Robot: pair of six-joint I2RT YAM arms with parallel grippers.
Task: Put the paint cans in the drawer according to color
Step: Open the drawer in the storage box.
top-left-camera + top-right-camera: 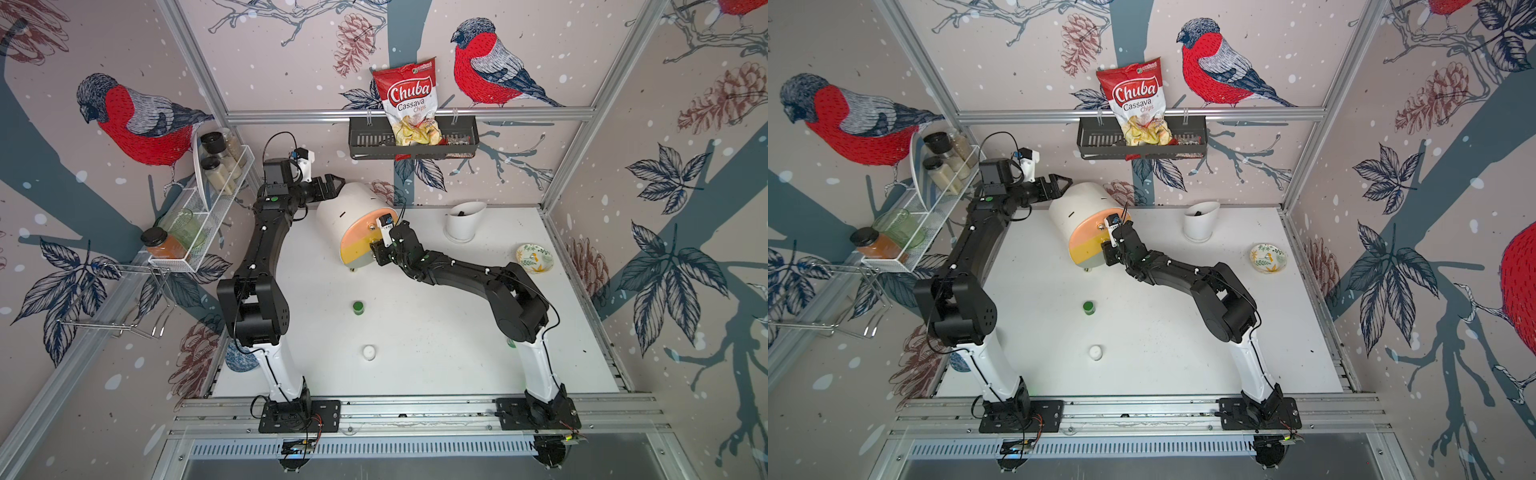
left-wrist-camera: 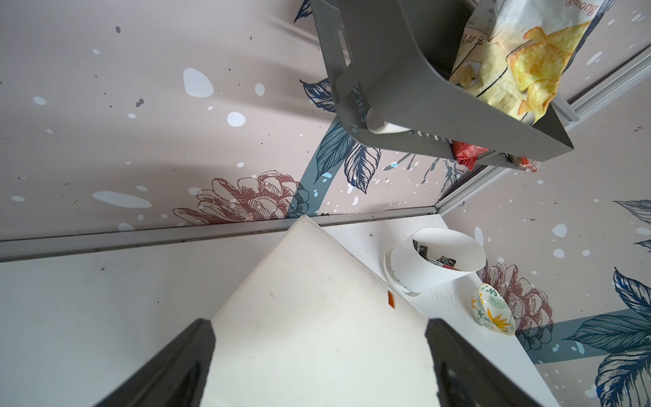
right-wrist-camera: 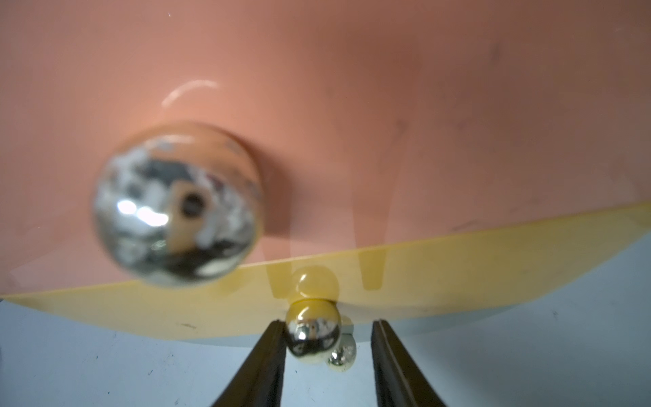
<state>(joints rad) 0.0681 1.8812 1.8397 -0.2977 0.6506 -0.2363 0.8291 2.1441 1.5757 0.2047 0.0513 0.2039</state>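
Observation:
The drawer (image 1: 353,210) is a white arched chest at the table's back middle, with peach, yellow and grey-green fronts. My right gripper (image 3: 328,322) is open at the yellow front. One finger touches that front's brass knob (image 3: 312,336), and the other stands apart from it. My left gripper (image 2: 318,327) is open at the chest's rear top, its white body (image 2: 317,317) filling the space between the fingers. Two paint cans stand on the table in both top views, apart from both grippers: a green one (image 1: 358,308) and a white one (image 1: 369,352).
A white slant-rimmed cup (image 1: 463,222) and a floral bowl (image 1: 535,258) stand at the back right. A black wall basket (image 1: 361,143) holds a chips bag (image 1: 409,104) above the chest. A wire rack (image 1: 208,208) with jars hangs on the left wall.

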